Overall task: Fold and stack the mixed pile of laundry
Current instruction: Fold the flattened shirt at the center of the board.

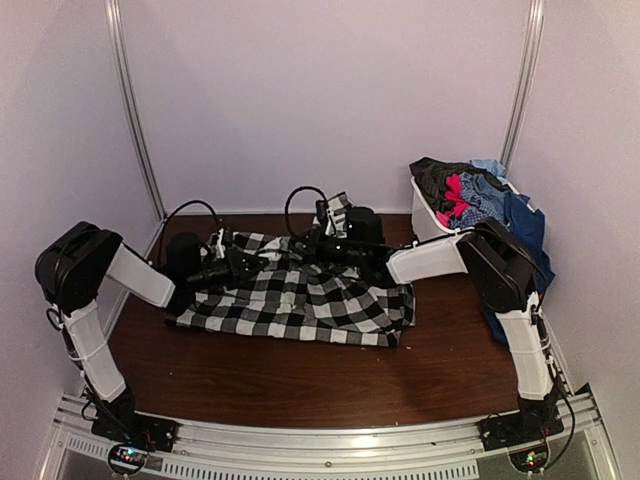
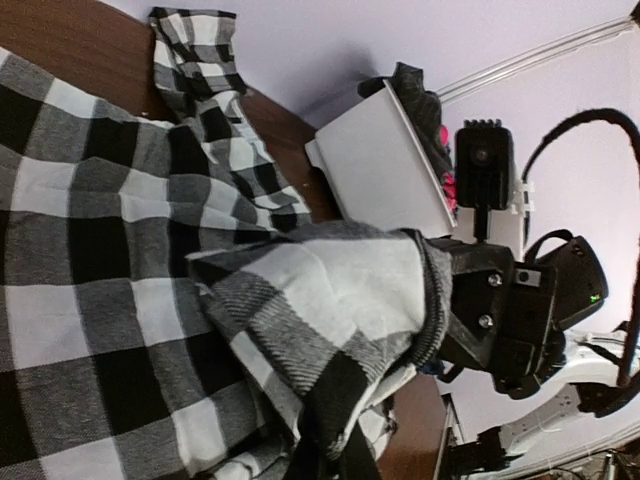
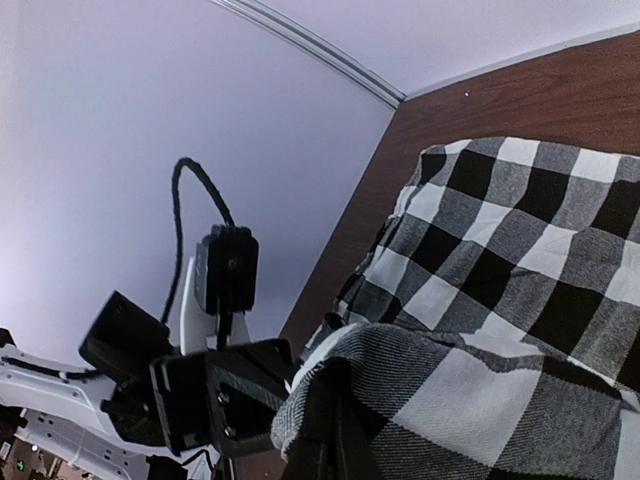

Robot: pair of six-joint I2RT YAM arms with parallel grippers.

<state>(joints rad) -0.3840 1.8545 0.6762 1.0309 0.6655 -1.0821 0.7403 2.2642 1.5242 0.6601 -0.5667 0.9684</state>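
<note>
The black-and-white checked shirt (image 1: pixel 300 300) lies spread across the middle of the brown table. Both grippers meet over its far edge. My left gripper (image 1: pixel 262 263) is shut on a raised fold of the shirt (image 2: pixel 330 300), which drapes over its jaws (image 2: pixel 345 455). My right gripper (image 1: pixel 320 250) is shut on the same lifted edge (image 3: pixel 470 390), its jaws (image 3: pixel 335 450) buried in the cloth. The two grippers face each other, close together. The rest of the mixed laundry pile (image 1: pixel 470 190), with red, blue and dark pieces, sits heaped in the bin.
A white plastic bin (image 1: pixel 430 222) stands at the back right corner, also visible in the left wrist view (image 2: pixel 385 165). A navy piece (image 1: pixel 525 225) hangs over its right side behind the right arm. Walls enclose the table on three sides.
</note>
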